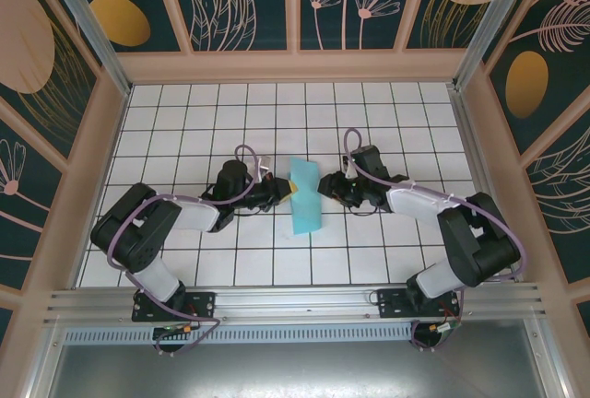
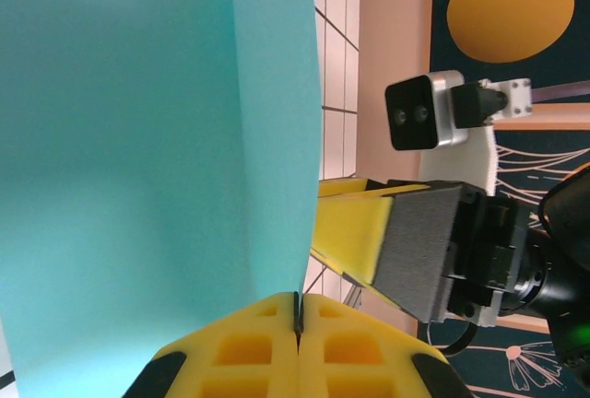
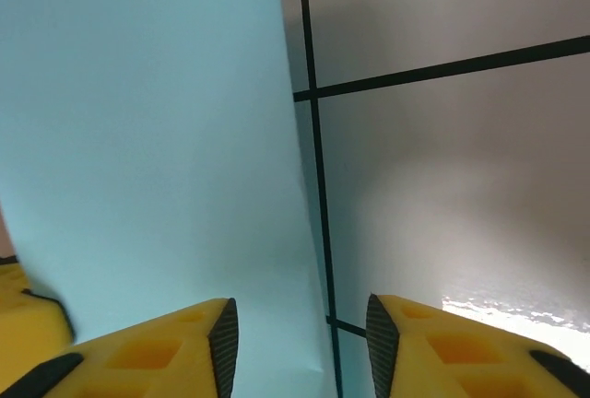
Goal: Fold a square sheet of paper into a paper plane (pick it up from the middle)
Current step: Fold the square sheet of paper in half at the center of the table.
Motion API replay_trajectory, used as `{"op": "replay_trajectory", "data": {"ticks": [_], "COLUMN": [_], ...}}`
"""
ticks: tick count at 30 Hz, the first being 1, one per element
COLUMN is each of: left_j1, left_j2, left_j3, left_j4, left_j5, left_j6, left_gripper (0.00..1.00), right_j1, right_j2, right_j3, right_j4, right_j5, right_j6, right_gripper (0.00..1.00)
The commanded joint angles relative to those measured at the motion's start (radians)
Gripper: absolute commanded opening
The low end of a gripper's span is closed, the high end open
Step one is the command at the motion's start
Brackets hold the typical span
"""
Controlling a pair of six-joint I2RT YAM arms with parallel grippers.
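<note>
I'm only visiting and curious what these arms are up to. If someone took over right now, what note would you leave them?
Left gripper: shut, pinching an edge of the square sheet of paper.
Right gripper: open, close against the sheet from the opposite side.
Paper: mid-table between the two grippers, bent upward rather than lying flat.
Done: the sheet is gripped and partly raised.
Left: no pointed plane shape yet, so the folding remains to be done.
</note>
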Motion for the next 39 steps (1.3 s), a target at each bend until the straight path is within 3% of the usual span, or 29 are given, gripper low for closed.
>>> {"op": "replay_trajectory", "data": {"ticks": [1, 5, 12, 17, 21, 25, 28, 32, 39], "left_j1": [-0.006, -0.005, -0.039, -0.045, -0.045, -0.044, -0.045, -0.045, -0.045], "left_j2": [-0.042, -0.057, -0.023, -0.011, -0.020, -0.040, -0.072, -0.085, -0.072], "left_j3": [0.021, 0.037, 0.068, 0.072, 0.063, 0.041, 0.049, 0.075, 0.099], "left_j4": [-0.042, -0.073, -0.030, -0.027, -0.100, -0.160, -0.223, -0.298, -0.297], "left_j5": [-0.008, -0.008, 0.012, 0.015, -0.019, -0.079, -0.108, -0.121, -0.152], "left_j6": [0.036, 0.059, 0.047, 0.052, 0.094, 0.102, 0.127, 0.166, 0.164], "left_gripper": [0.00, 0.00, 0.00, 0.00, 0.00, 0.00, 0.00, 0.00, 0.00], "right_j1": [-0.002, 0.010, 0.083, 0.069, 0.009, -0.049, -0.048, -0.041, -0.022], "right_j2": [0.031, 0.080, 0.144, 0.147, 0.088, 0.009, -0.012, -0.042, -0.068], "right_j3": [0.007, 0.039, 0.107, 0.101, 0.050, -0.027, -0.040, -0.052, -0.097], "right_j4": [-0.055, -0.099, -0.067, -0.086, -0.089, -0.003, 0.032, 0.025, 0.088], "right_j5": [0.050, 0.083, 0.012, 0.030, 0.065, -0.002, -0.082, -0.090, -0.186], "right_j6": [0.020, 0.005, -0.034, -0.041, -0.038, -0.029, -0.051, -0.062, -0.018], "right_gripper": [0.34, 0.24, 0.22, 0.23, 0.27, 0.35, 0.40, 0.41, 0.48]}}
